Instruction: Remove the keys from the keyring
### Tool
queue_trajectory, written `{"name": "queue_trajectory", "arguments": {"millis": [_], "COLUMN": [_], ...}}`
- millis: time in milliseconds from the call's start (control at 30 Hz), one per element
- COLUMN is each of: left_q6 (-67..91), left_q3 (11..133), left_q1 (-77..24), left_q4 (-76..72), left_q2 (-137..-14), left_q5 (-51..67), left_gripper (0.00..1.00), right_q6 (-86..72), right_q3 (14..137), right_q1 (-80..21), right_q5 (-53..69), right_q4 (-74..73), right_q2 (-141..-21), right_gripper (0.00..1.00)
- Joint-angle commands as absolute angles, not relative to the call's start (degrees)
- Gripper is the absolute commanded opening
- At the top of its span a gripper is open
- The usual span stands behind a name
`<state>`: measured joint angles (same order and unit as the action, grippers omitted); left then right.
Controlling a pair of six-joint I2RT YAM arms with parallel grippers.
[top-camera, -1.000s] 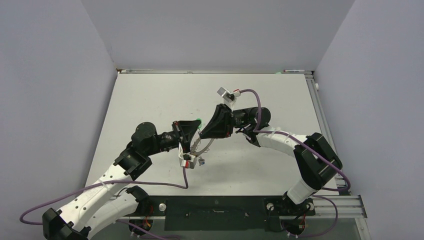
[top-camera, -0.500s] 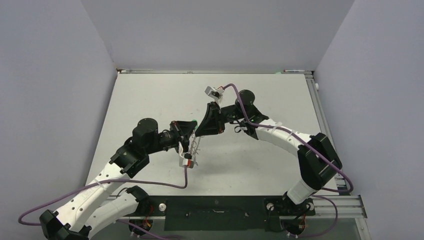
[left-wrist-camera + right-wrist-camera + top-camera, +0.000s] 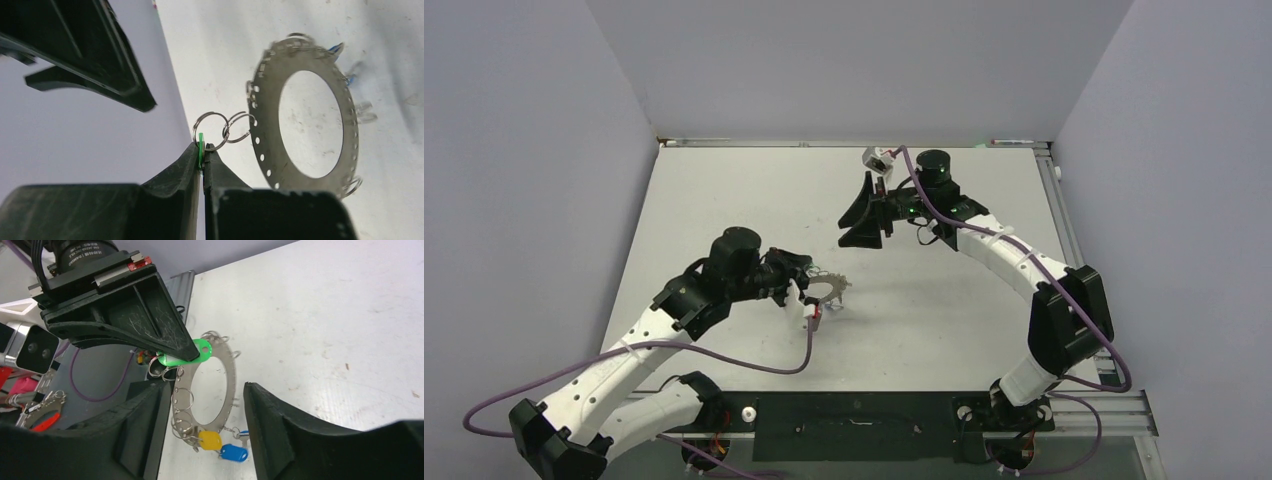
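Top camera looks down from behind the arms. I note wrist cameras close behind left gripper [image 3: 202, 162] and right gripper [image 3: 202, 400], sharing the keyring [image 3: 265, 115].

Overhead shot: left arm on the ring, right arm off on its own

The left arm's black two-finger gripper [image 3: 812, 277] is held well above the white tabletop [image 3: 724, 190]. The thin silver-grey metal keyring [image 3: 829, 286] sits right at its fingertips, sticking out past them. There are tiny silver metal loops [image 3: 844, 288] fringing the ring's far edge, too small to tell apart. Can't tell from up here if those fingers pinch the ring itself or something on it. The right arm's black gripper [image 3: 842, 232] has its fingers spread, tips well apart from the ring and farther up the table than the left fingertips.
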<state>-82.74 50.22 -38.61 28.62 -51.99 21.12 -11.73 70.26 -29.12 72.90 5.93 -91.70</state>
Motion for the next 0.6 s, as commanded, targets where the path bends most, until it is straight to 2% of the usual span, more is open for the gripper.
{"name": "queue_trajectory", "arguments": {"millis": [0, 233, 367, 567], "left_q6": [-76.27, -70.72, -69.10, -72.31], "left_q3": [56.23, 58.85, 56.54, 51.47], "left_q1": [-39.79, -39.99, -39.99, -39.95], "left_q4": [33.52, 37.90, 34.56, 29.43], "left_q2": [-54.27, -57.48, -56.92, -53.91], "left_q5": [17.01, 15.27, 14.14, 15.76], "left_gripper": [0.00, 0.00, 0.00, 0.00], "right_q6": [-6.46, -1.80, -1.40, 11.87], "right_q3": [70.73, 68.28, 63.47, 59.46], "right_q1": [-26.64, -25.25, -25.41, -29.18], "right_q5": [72.00, 69.42, 71.41, 70.26], "right_q4": [4.50, 0.72, 6.39, 4.56], "right_q2": [-88.51, -86.53, -85.87, -84.68], "right_gripper": [0.65, 0.78, 0.78, 0.75]}}
